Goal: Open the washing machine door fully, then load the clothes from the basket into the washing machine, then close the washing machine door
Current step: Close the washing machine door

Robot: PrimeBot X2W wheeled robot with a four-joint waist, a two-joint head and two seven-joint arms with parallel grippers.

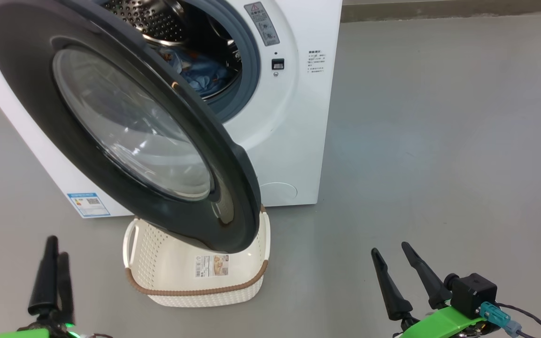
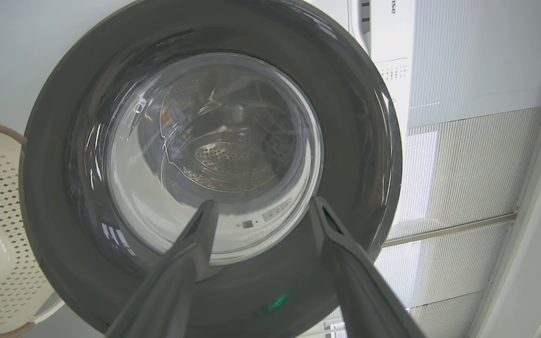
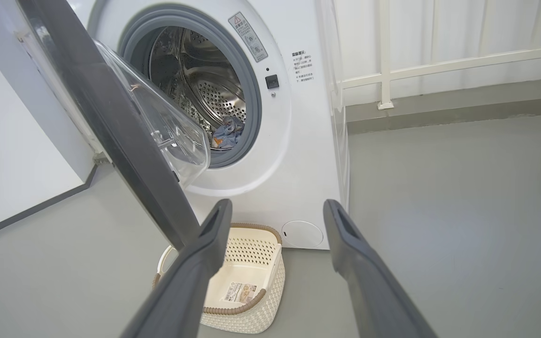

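The washing machine (image 1: 289,141) stands at the upper left with its round black door (image 1: 40,94) swung part way out, overhanging the basket. Blue clothes (image 1: 200,75) lie inside the steel drum, also visible as clothes (image 3: 227,131) in the right wrist view. The cream basket (image 1: 204,291) sits on the floor under the door, a label on its bottom and no cloth visible in it. My left gripper (image 1: 58,247) is low at the left, open, facing the door's outer glass (image 2: 214,155) without touching it. My right gripper (image 1: 389,248) is open at the lower right, holding nothing.
Grey floor (image 1: 439,141) stretches to the right of the machine. A blue energy sticker (image 1: 87,204) marks the machine's lower left corner. A white railing and wall (image 3: 439,61) run behind the machine in the right wrist view.
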